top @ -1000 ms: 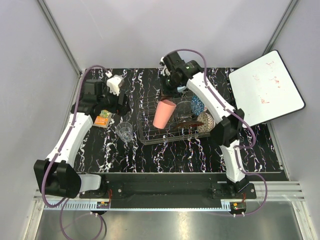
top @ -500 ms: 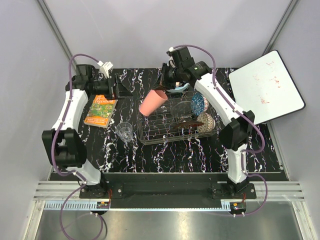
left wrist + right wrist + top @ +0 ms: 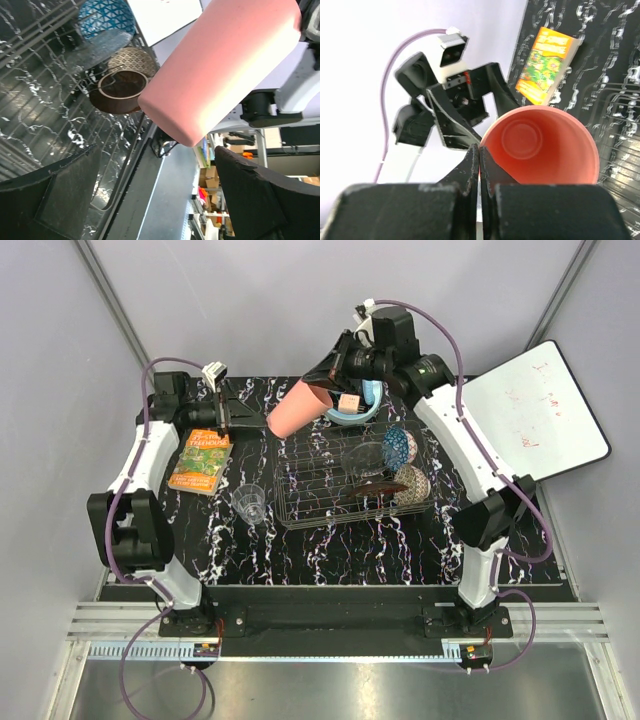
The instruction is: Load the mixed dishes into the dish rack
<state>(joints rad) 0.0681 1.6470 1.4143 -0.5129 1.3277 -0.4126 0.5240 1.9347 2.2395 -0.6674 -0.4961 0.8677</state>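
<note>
**A:** Starting close in, what's still out?

**B:** The clear glass tumbler (image 3: 250, 503). It stands on the black marbled counter (image 3: 330, 550), well nearward of the left end effector (image 3: 240, 418) and just outside the thin-wire metal dish rack (image 3: 300, 512).

**A:** And inside the rack?

**B:** The blue patterned bowl (image 3: 398, 447) and the cream speckled bowl (image 3: 413, 482), both below and nearward of the right end effector (image 3: 333, 387).

**A:** What's changed?

**B:** The pink plastic cup (image 3: 298, 410). A second ago it was over the rack's wires. Now the right end effector, clamped on its rim, holds it tilted in the air past the rack's far-left corner.

**A:** So that's a step backwards?

**B:** For that cup, I'd say so. Its base points at the left end effector, whose fingers are wide apart and empty. That arm has swung back off the orange-green booklet (image 3: 203, 460), so this may be a handover.
</note>
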